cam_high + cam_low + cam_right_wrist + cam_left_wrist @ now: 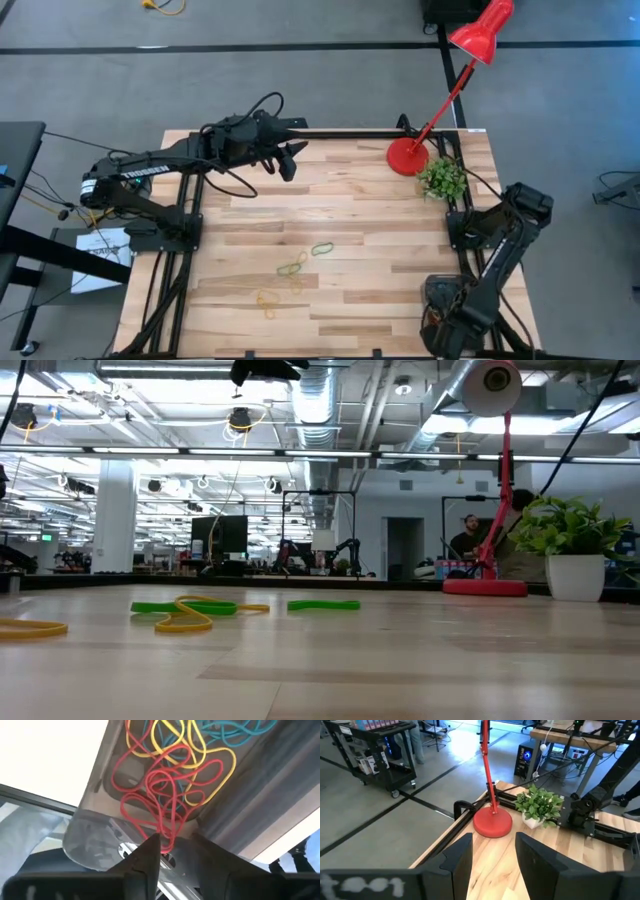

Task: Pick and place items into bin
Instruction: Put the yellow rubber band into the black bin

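Bin (100, 815), translucent grey, holds tangled red, yellow, blue loops (165, 780); right gripper (175, 847) parted.

A pale wooden table (400, 260) with a smooth, faintly sheened plank surface. Thin rubbery loops (165, 785) lie in a smoky translucent plastic bin (95, 820). The lamp base (492, 823) is glossy red.

High cam looks straight down on the whole bench (400, 260); low cam sits at benchtop level facing the room. Both catch the red lamp (408, 156) and plant (442, 178), as does the left wrist cam; right wrist cam is tight on the bin (100, 785).
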